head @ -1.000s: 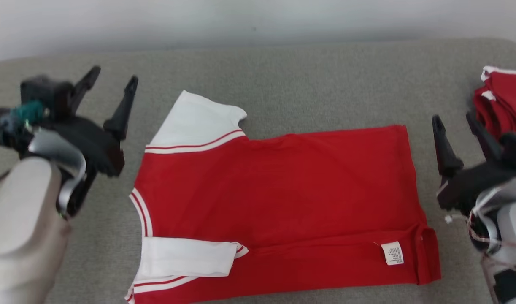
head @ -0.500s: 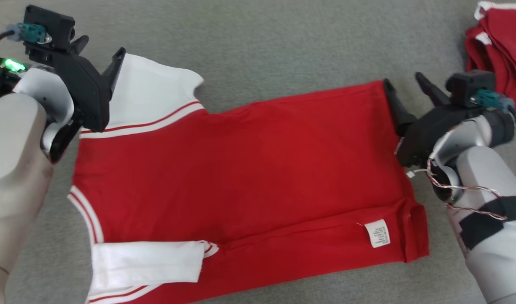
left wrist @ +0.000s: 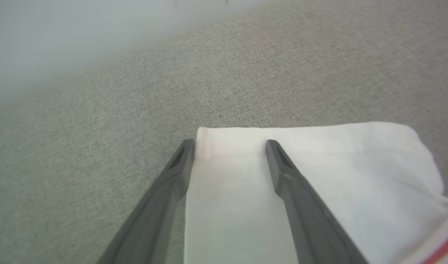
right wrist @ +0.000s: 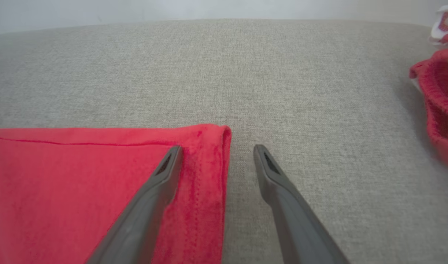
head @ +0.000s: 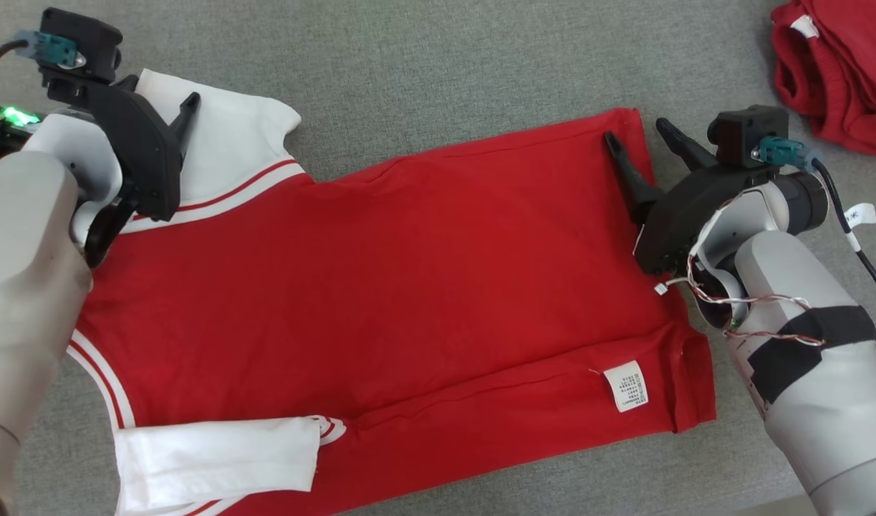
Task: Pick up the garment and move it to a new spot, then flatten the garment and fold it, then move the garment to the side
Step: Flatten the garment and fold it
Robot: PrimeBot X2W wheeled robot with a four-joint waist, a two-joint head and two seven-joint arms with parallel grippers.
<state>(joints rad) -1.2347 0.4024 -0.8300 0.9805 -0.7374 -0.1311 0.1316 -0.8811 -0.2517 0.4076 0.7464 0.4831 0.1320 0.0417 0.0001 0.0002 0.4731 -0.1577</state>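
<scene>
The red garment (head: pixel 409 272) with white sleeves lies spread flat on the grey cushion (head: pixel 445 64). My left gripper (head: pixel 162 92) is down and open at the far white sleeve (head: pixel 230 150). In the left wrist view the left gripper (left wrist: pixel 230 142) has one finger at the edge of the sleeve (left wrist: pixel 337 176) and the other on the cloth. My right gripper (head: pixel 635 130) is open at the garment's far right corner. In the right wrist view the right gripper (right wrist: pixel 218 147) straddles the red hem corner (right wrist: pixel 209 146). Nothing is gripped.
A pile of other red garments (head: pixel 839 64) sits at the far right and also shows as a pile (right wrist: pixel 441 110) in the right wrist view. A white label (head: pixel 626 385) lies on the garment near its right hem. A pale wall (left wrist: pixel 62 44) rises behind the cushion.
The head camera has tilted down and closer. Both arms have come down: the left gripper from beside the garment onto the white sleeve, the right gripper in to the far right corner. Both stay open.
</scene>
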